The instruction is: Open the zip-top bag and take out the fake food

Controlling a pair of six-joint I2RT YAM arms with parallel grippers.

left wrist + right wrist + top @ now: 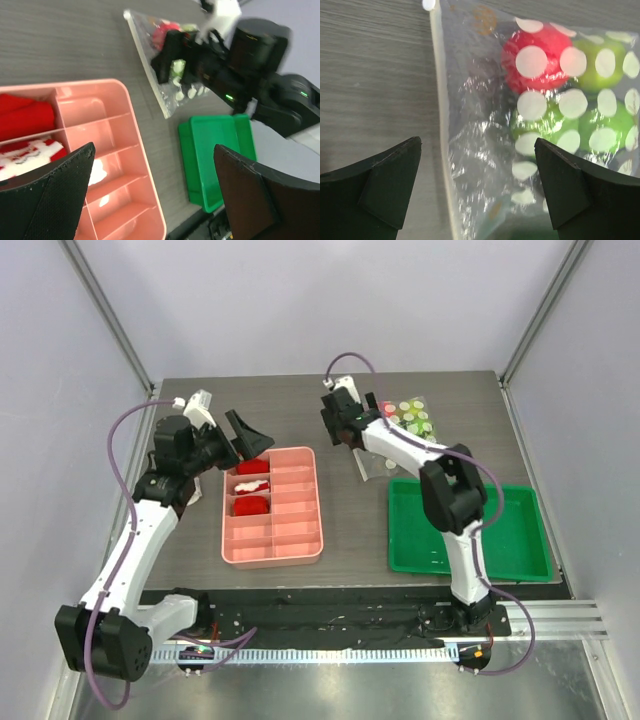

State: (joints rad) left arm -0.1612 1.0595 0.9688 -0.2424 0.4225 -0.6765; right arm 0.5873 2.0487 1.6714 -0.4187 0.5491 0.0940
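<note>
Right pincer (pixel 476 150), jaws wide & empty, hung over zip-top bag (pixel 480 120) lying flat on far-right counter (pixel 370 75), fake food (pixel 540 60) inside; ideally pinch one seal lip only, left pincer (pixel 154 150) (also released) taking the other.

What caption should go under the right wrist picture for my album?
Open right gripper hovers over the dotted zip-top bag, fake fruit inside.

One camera looked down on the whole table (pixel 350 530) from behind, and both wrist cameras saw the zip-top bag (pixel 470 155), the right closest.
</note>
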